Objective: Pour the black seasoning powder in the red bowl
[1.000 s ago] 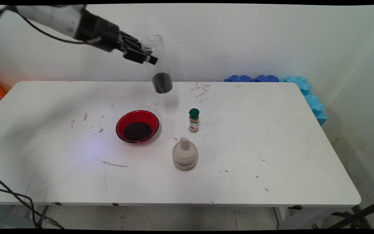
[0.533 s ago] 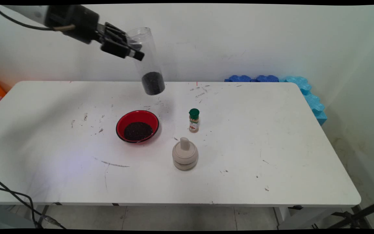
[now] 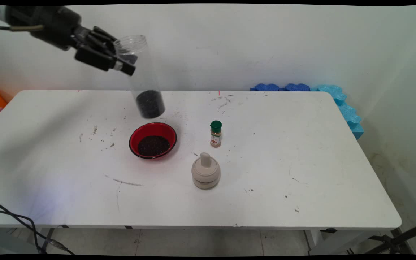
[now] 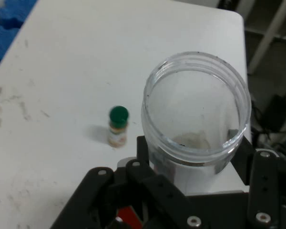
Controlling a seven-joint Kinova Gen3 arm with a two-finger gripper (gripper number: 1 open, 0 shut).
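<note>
My black gripper is shut on a tall clear plastic jar, gripping it near its open mouth high above the table's back left. The jar hangs nearly upright, tilted slightly, with dark grains at its bottom. It hovers just behind and above a red bowl that holds a heap of the same dark grains. In the hand view the jar's open rim fills the middle, clamped by the gripper, and a small spice bottle with a green cap stands on the table beyond.
The green-capped spice bottle stands right of the bowl. A beige lidded pot with a knob sits in front of it. Blue foam pieces lie along the table's far right corner. Black cables hang at the lower left.
The gripper has carried the jar to the left and slightly up, from behind the bowl's right side to above its back rim. The jar stays upright with the grains at its bottom.
</note>
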